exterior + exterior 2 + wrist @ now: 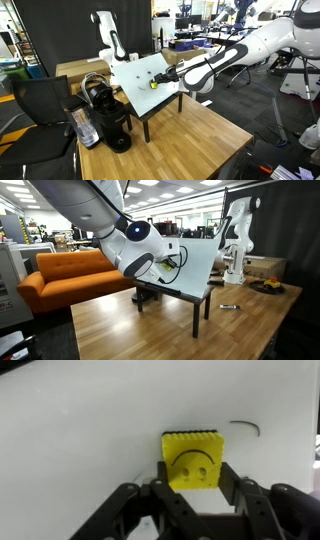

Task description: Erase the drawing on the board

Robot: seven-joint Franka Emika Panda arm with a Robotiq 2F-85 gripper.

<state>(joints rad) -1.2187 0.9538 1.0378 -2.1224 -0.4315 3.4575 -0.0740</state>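
My claw [192, 476] was clenched on a yellow eraser [192, 458], held against the white board [80, 430]; one curved stroke of the drawing [246, 427] lay near it, apart.

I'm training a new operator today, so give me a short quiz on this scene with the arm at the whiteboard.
1. True or false: the end effector is shut on a yellow block with a smiley on its face.
2. In the wrist view, which marker line shows on the board? A) a curved stroke up and right of the block; B) a full circle left of it; C) a row of letters.
3. Fill in: in an exterior view, the sofa beyond the wooden table is ____.

Key: 1 true; 2 A; 3 orange.
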